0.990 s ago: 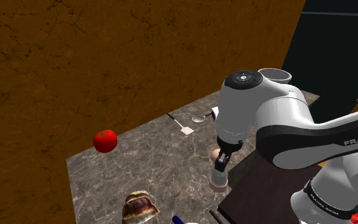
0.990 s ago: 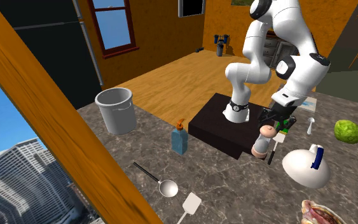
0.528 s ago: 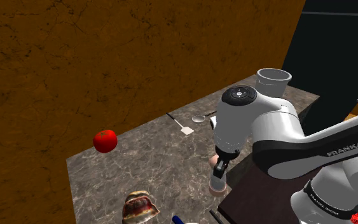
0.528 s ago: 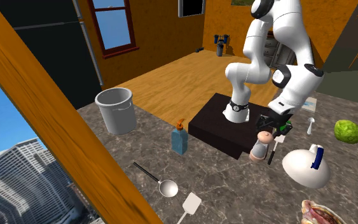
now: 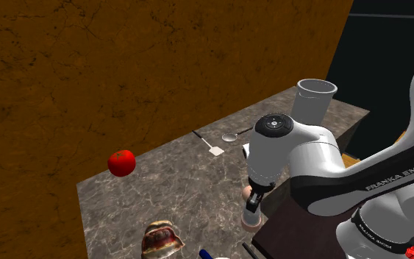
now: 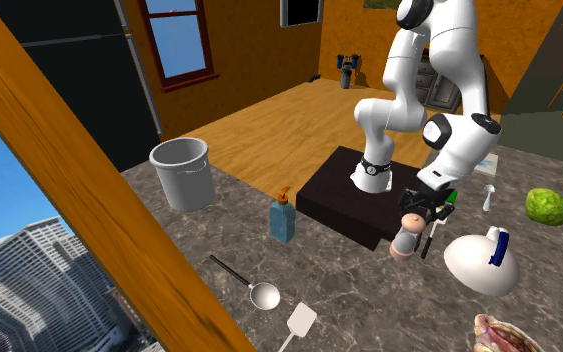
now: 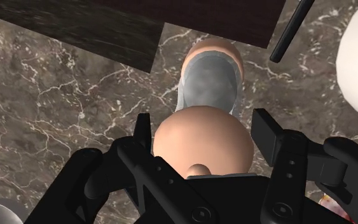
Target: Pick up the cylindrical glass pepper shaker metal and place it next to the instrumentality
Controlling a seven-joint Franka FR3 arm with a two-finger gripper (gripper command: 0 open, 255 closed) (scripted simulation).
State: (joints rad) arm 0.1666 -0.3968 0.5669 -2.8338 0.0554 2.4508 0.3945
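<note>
The pepper shaker (image 7: 209,83) was tilted over the marble counter (image 6: 359,300), right under the claw (image 7: 203,127), clear body with a pinkish rounded cap on top. The claw pointed down at a slant over it, fingers (image 7: 268,130) spread apart either side of the cap, and honestly I couldn't see them pressing on it. The white arm (image 6: 439,60) went up from its base, folded over high, then dropped its forearm steeply to a bent wrist. The dark stand (image 6: 334,195) sat just beside the claw, a thin black utensil (image 7: 292,32) lay just beside the shaker, and a white rounded thing (image 6: 479,262) was near.
</note>
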